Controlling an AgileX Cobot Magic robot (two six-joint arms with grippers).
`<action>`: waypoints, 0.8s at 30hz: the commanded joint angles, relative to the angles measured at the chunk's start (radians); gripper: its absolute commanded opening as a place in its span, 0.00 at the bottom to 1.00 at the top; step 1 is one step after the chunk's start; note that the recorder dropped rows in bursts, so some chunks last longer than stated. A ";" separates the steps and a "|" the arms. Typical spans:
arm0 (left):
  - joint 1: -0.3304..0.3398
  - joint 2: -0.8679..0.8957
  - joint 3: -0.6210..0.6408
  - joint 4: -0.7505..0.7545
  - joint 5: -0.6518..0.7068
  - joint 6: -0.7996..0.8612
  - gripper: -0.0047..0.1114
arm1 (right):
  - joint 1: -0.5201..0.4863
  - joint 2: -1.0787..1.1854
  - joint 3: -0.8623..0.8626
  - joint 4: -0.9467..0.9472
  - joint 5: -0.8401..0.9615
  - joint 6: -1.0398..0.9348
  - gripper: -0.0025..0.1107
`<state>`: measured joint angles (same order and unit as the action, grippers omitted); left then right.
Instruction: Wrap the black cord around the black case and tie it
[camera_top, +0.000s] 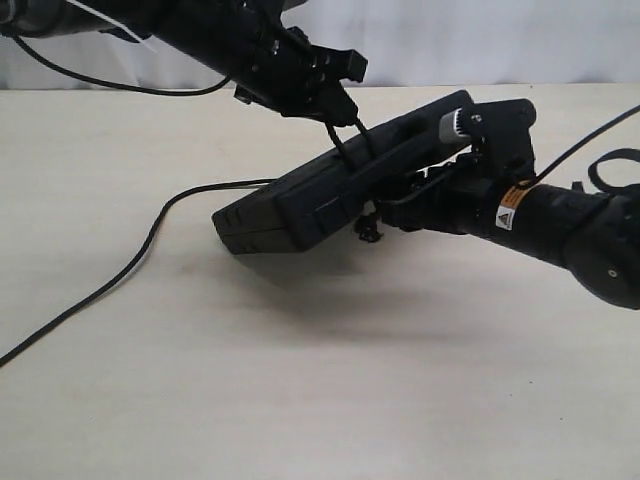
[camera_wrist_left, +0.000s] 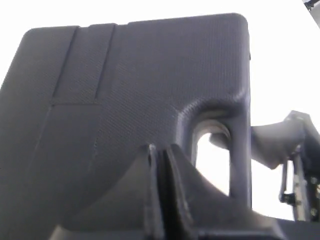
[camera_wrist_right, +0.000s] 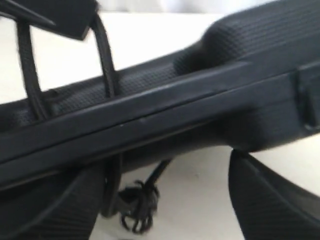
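With black case (camera_top: 330, 195) hanging in the cord loop, tilted over the surface (camera_top: 300, 380), right end effector (camera_top: 432, 170) open beneath it and black cord (camera_top: 345, 145) strands pinched in left end effector (camera_top: 335, 112) just above, draw upward steadily, keeping both strands taut and the dangling knot (camera_wrist_right: 137, 205) clear underneath.

Bright, even light casts a soft shadow beneath the black case (camera_top: 310, 200); wrist views are blurred and overexposed.

Setting: robot test lab.
Plain pale bench (camera_top: 400, 380), white backdrop (camera_top: 520, 40), cabled black robot arm (camera_top: 570, 215) carrying a yellow warning label (camera_top: 506, 214).
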<state>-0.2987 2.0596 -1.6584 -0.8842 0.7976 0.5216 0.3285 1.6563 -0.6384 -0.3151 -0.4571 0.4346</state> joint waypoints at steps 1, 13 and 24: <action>0.001 -0.004 -0.011 -0.019 -0.028 0.006 0.04 | -0.003 -0.097 -0.002 0.014 0.141 0.006 0.62; 0.001 -0.079 -0.012 -0.077 -0.079 0.010 0.04 | -0.001 -0.361 0.005 0.014 0.384 0.006 0.62; -0.006 -0.100 -0.012 -0.122 -0.004 0.163 0.04 | -0.001 -0.357 0.145 -0.168 0.054 0.006 0.62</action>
<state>-0.3034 1.9754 -1.6584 -0.9448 0.7788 0.6213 0.3285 1.2991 -0.5104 -0.4524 -0.3083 0.4367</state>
